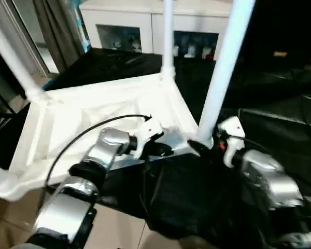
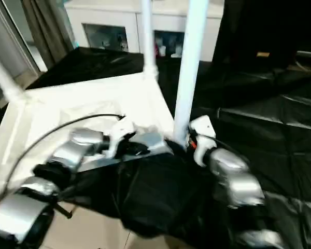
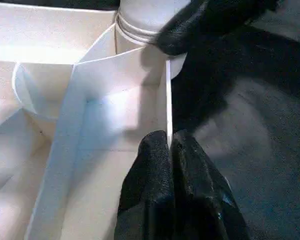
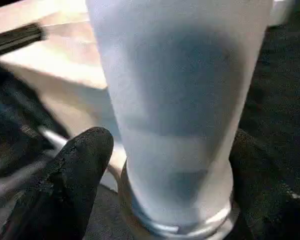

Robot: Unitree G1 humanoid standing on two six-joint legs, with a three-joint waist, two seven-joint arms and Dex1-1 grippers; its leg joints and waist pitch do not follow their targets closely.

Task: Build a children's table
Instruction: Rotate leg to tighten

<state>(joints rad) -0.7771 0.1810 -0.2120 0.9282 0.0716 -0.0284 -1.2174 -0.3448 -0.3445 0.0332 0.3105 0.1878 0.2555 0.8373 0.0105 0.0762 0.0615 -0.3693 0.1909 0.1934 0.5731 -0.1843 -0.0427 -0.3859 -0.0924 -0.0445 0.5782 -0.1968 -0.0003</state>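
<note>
I see the table top (image 1: 93,111) lying upside down on black sheeting (image 1: 280,119), ribbed underside up. At its far left corner a leg (image 1: 10,57) stands in its socket and leans out toward the upper left. The near left corner (image 1: 5,184) sticks out past the sheeting, over the bare floor (image 1: 119,228).

My left gripper (image 1: 163,149) sits at the near edge of the top, toward the right corner. In the left wrist view its two black fingers (image 3: 155,170) are pinched together on the thin upright rim (image 3: 168,100) of the top, so it is clamped on that rim.

Further right, a second leg (image 1: 168,36) rises straight from the far right corner. In front of it the near right leg (image 1: 225,62) stands in its socket, tilted a little to the right.

My right gripper (image 1: 210,145) is at the foot of that near leg. In the right wrist view one finger (image 4: 75,165) stands to one side of the tube (image 4: 180,110), apart from it; the jaws are spread wide around the leg's base, not squeezing it.

A white cabinet (image 1: 145,26) with glass doors stands behind.
</note>
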